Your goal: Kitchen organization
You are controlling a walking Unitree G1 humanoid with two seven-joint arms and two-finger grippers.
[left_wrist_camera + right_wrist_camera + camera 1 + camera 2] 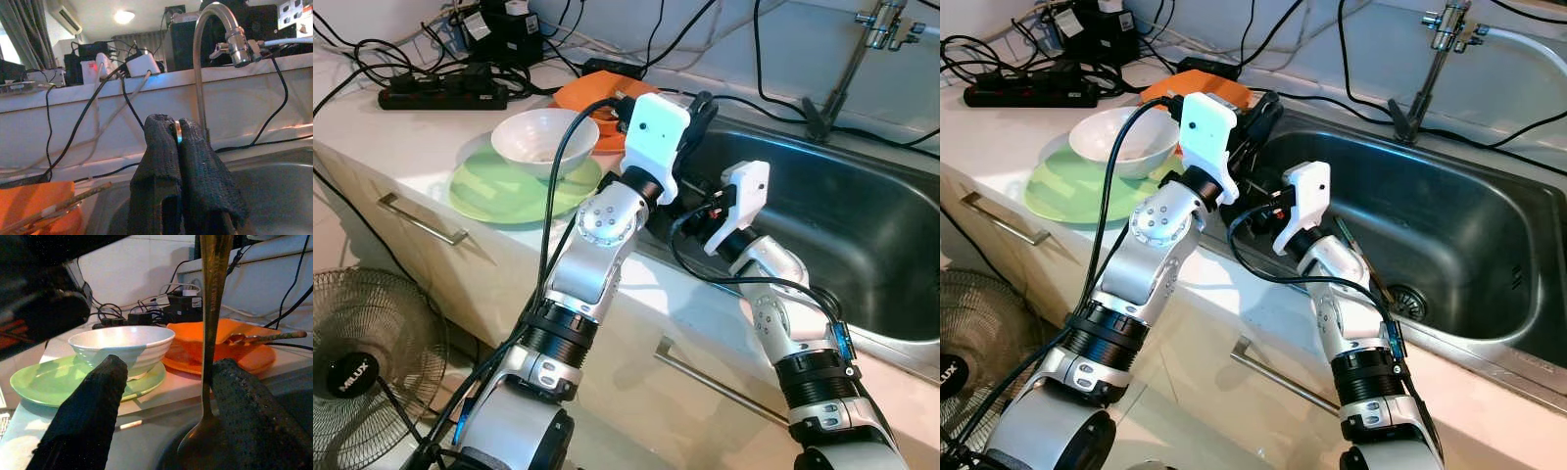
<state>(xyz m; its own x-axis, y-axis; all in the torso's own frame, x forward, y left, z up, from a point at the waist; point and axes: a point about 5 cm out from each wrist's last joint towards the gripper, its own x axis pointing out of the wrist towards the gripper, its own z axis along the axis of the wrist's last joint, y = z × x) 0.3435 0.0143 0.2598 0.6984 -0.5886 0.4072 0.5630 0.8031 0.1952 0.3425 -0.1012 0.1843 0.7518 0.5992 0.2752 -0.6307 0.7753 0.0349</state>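
A brass-coloured spoon (215,308) hangs upright at the near left corner of the steel sink (862,225). My left gripper (177,122) is shut, with a sliver of metal pinched between its fingertips, and it sits over the sink's left rim (700,110). My right gripper (172,364) is open just below it, one finger on each side of the spoon's handle, not touching. On the counter to the left stand a white bowl (545,137) on a green plate (499,191) and an orange plate (597,93) with a utensil (266,336) lying on it.
A tap (847,69) rises behind the sink, and cables trail along the back wall. A black power strip (440,96) lies at the counter's far left. Drawer handles (421,223) line the cabinet front, and a floor fan (362,362) stands below left.
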